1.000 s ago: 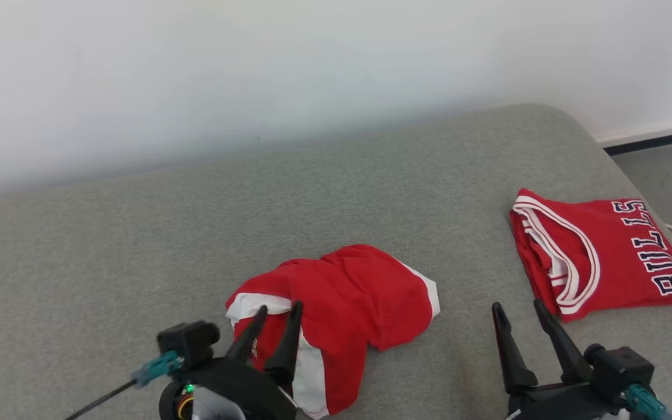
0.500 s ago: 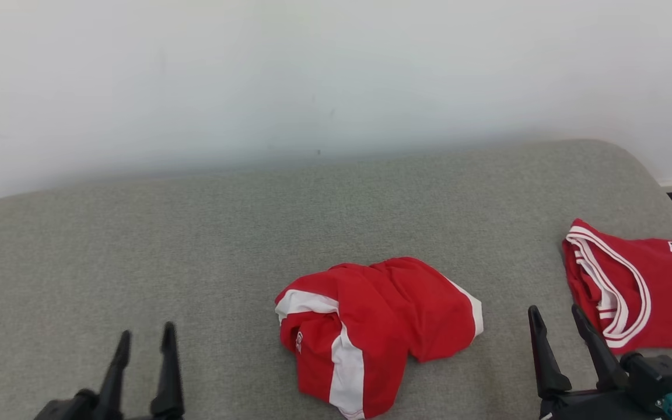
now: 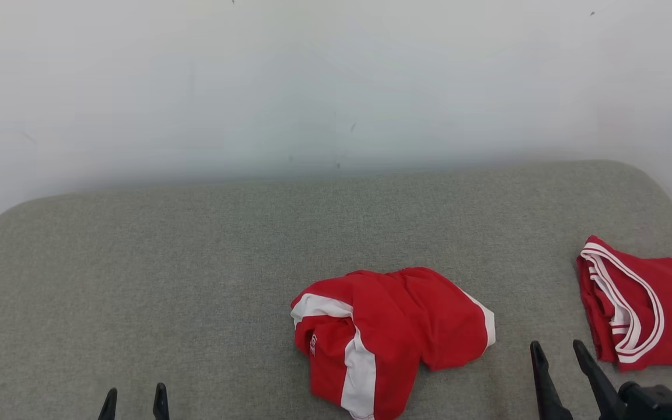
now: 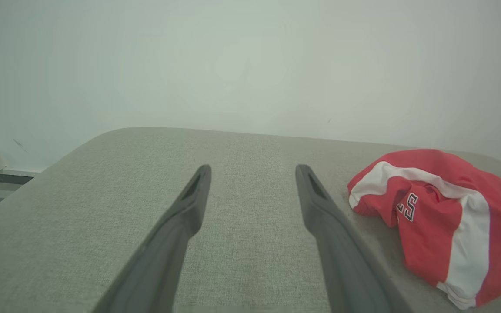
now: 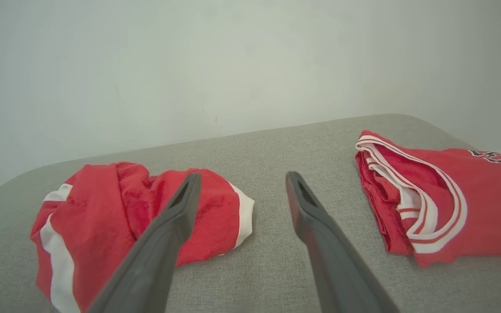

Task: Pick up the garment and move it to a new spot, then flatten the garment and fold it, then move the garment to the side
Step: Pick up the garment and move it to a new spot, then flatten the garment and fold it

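White wall [image 3: 336, 87] backs one grey fabric pad [image 3: 167, 262]. Two red pieces lie on it: the crumpled garment [image 3: 394, 332] front-centre and a folded jersey [image 3: 645, 315] at the right edge. Two claws sit nearest, the left claw [image 3: 135, 389] and right claw [image 3: 556, 345], both spread apart and empty.

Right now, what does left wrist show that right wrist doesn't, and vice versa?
Left wrist adds: the open left gripper and dark lettering on the crumpled garment. Right wrist adds: the open right gripper and the folded jersey lying to its right. Shared: the crumpled garment, the grey cushion, the white wall.
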Controlling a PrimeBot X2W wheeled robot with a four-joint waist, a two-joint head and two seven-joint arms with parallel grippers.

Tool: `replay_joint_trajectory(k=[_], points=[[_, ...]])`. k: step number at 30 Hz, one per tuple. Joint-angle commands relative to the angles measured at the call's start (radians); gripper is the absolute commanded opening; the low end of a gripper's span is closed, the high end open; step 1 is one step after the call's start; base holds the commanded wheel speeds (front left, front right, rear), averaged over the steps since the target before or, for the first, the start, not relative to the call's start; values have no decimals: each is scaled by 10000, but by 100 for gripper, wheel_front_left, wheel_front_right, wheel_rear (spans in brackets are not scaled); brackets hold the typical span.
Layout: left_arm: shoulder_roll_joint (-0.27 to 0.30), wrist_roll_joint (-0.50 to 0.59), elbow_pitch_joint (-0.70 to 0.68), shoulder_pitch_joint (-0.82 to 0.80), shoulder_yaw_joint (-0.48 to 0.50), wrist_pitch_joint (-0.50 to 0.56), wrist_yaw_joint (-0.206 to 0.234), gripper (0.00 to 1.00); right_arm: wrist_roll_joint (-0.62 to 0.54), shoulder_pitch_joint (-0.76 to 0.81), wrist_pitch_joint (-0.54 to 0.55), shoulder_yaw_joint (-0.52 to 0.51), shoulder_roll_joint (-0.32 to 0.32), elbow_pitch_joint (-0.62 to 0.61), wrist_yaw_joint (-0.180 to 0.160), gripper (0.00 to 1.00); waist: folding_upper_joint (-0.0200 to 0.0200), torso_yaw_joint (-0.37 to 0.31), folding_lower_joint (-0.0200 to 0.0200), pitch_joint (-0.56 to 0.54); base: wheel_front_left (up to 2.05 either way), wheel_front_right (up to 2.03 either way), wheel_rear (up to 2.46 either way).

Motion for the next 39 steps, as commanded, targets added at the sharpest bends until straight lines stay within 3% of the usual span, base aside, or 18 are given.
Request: replay_joint_trajectory(k=[1, 13, 39], points=[[-82, 113, 40, 151, 102, -25, -81, 100, 15, 138, -66, 5, 35, 61, -25, 100, 0, 1, 1, -15, 0, 0, 0], [-419, 442, 249, -109, 641, -27, -565, 100, -3, 298, -27, 72, 111, 364, -25, 100, 0, 6, 1, 31, 0, 0, 0], [-527, 608, 857, -537, 806, -28, -765, 100, 48, 32, -178, 257, 171, 507, -26, 100, 0, -71, 1, 150, 0, 0, 0]])
